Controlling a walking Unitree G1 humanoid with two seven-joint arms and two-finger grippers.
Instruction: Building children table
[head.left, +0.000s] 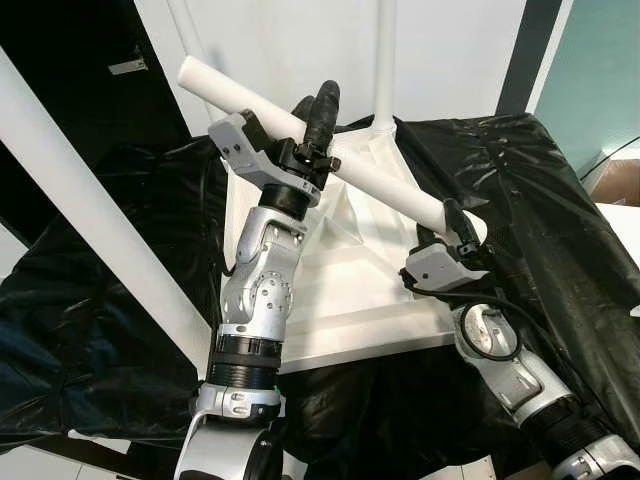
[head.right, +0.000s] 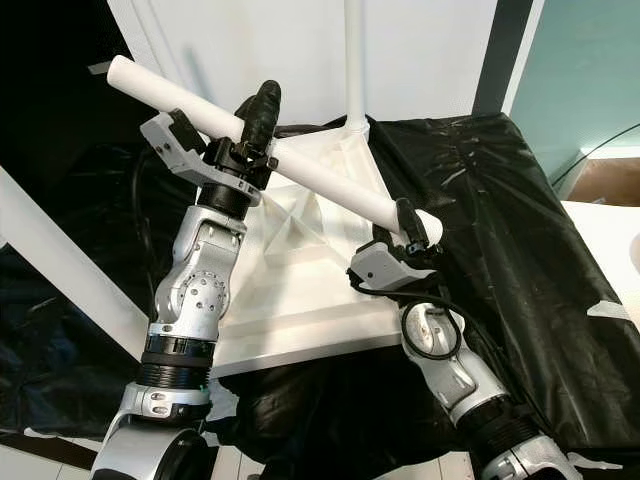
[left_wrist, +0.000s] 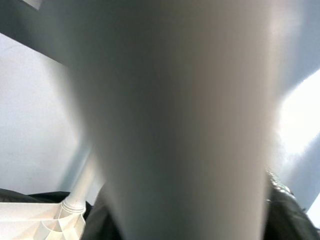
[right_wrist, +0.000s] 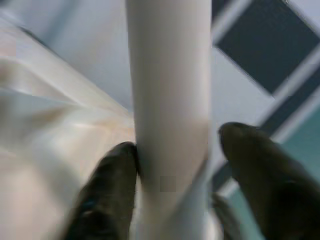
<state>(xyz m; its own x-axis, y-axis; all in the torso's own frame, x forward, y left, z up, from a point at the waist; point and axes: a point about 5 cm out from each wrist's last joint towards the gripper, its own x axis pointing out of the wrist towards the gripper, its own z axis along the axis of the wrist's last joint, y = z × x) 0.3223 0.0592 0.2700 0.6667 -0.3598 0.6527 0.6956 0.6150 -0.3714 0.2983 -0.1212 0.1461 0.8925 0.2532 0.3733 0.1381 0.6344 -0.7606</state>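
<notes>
White leg (head.left: 330, 160) held slantwise above the upturned tabletop (head.left: 370, 300), which lies on black sheeting (head.left: 540, 200). Right gripper (head.left: 458, 228) clamps the leg's lower end over the tabletop's right edge (one finger touching, one slightly off). Left gripper (head.left: 318, 125) clamps it higher. Another leg (head.left: 383, 60) stands upright at the far corner.

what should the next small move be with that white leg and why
Probably swing the white leg upright over a free corner socket of the upturned tabletop. Both the left claw and right claw hold it slanted, while another leg already stands mounted.
</notes>
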